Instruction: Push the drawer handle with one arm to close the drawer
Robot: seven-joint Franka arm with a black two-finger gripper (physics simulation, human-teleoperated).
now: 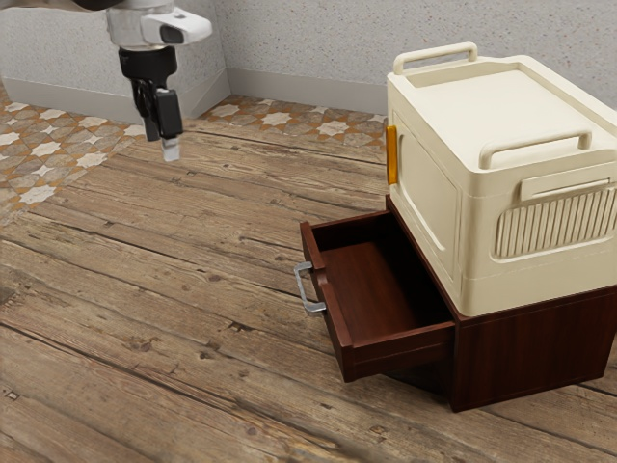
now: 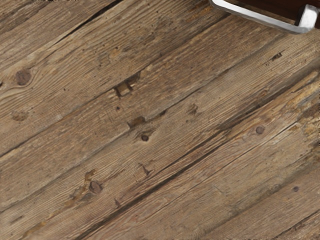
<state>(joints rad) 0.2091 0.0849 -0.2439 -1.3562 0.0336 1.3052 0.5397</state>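
1. Bow handle, silver-grey, metallic in look: fixed to the outer face of a red-brown wooden drawer, at about four-thirty from the pincer on the exterior view's dial.
2. Drawer: pulled well out toward nine o'clock from its cabinet, which is stood on the plank floor.
3. Pincer: held above the floor, apart from the handle; whether it is set wide or narrow cannot be told.
4. Cream ribbed case: seated on the cabinet; the cabinet is probably steadied by its weight.
5. Handling, as judged: handle rigid, smooth, perhaps slippery; drawer light, run likely easy. No grasp is required. Contact is best made at mid-bar, with pressure directed squarely toward about three o'clock; if applied off-centre, the drawer may be skewed or the contact lost.
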